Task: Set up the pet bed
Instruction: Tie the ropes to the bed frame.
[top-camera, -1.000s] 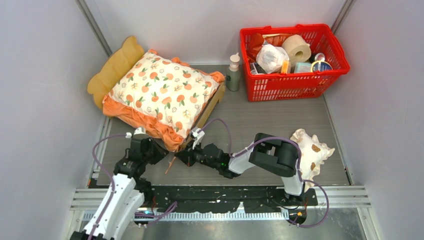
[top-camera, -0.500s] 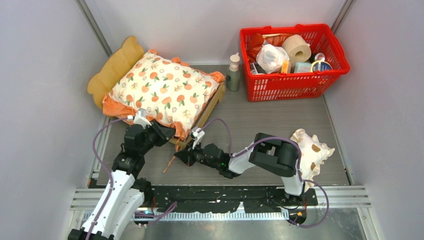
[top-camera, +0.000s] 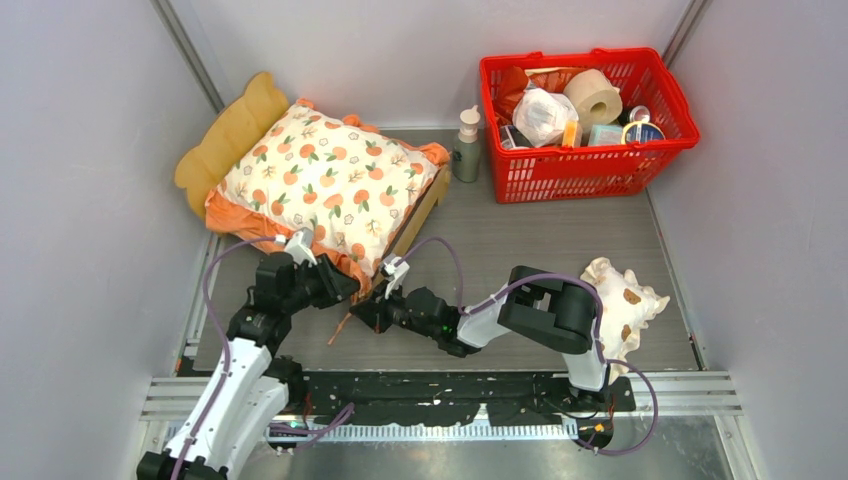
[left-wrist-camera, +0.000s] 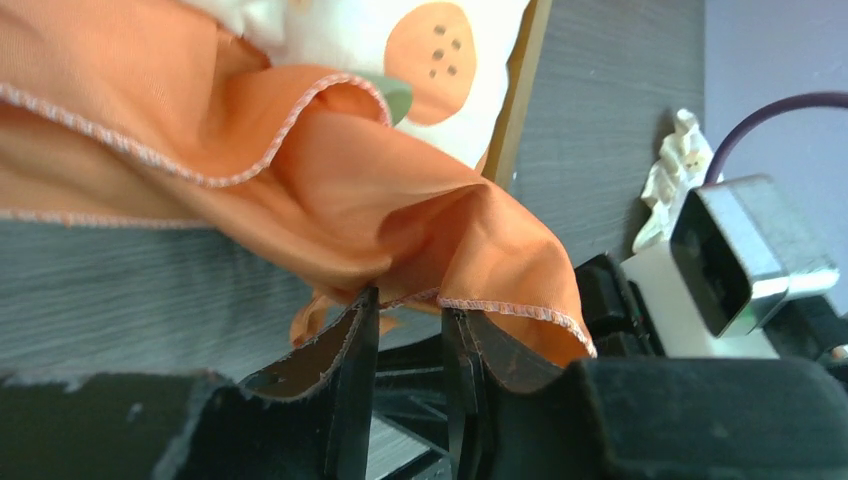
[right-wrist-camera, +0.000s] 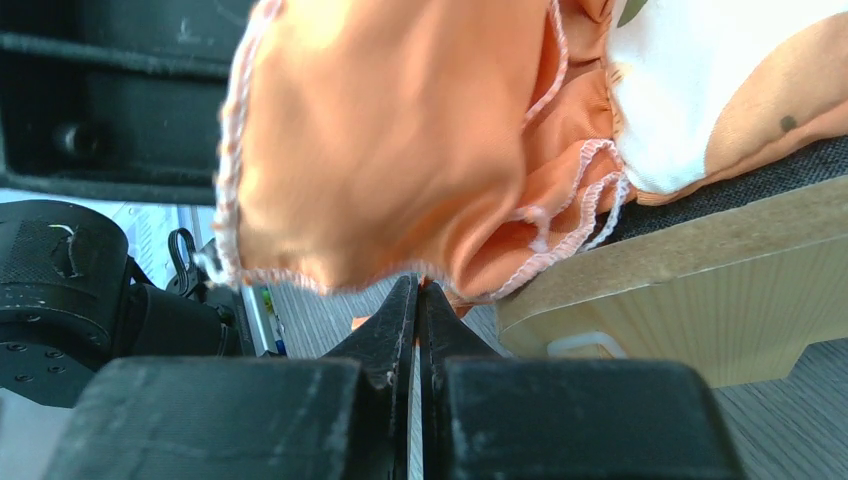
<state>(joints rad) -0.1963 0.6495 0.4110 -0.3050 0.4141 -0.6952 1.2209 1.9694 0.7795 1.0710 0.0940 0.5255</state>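
The pet bed (top-camera: 232, 128) stands at the back left, its wavy wood headboard towards the wall. The cream orange-print cushion (top-camera: 330, 180) lies on it, its orange ruffle hanging over the near corner. My left gripper (top-camera: 338, 286) is at that corner; in the left wrist view its jaws (left-wrist-camera: 410, 300) stand slightly apart with the ruffle (left-wrist-camera: 400, 220) resting on the tips. My right gripper (top-camera: 366, 312) is just right of it, shut on a thin orange tie beside the bed's wood side (right-wrist-camera: 700, 300). The small spotted pillow (top-camera: 625, 305) lies at the right.
A red basket (top-camera: 560, 170) full of household items stands at the back right, with a grey bottle (top-camera: 467, 145) to its left. Grey walls close in on both sides. The two grippers are almost touching each other.
My left gripper has swung up to the ruffle and then right along it to the cushion's near corner, ending close to the right gripper. The right arm has stayed put.
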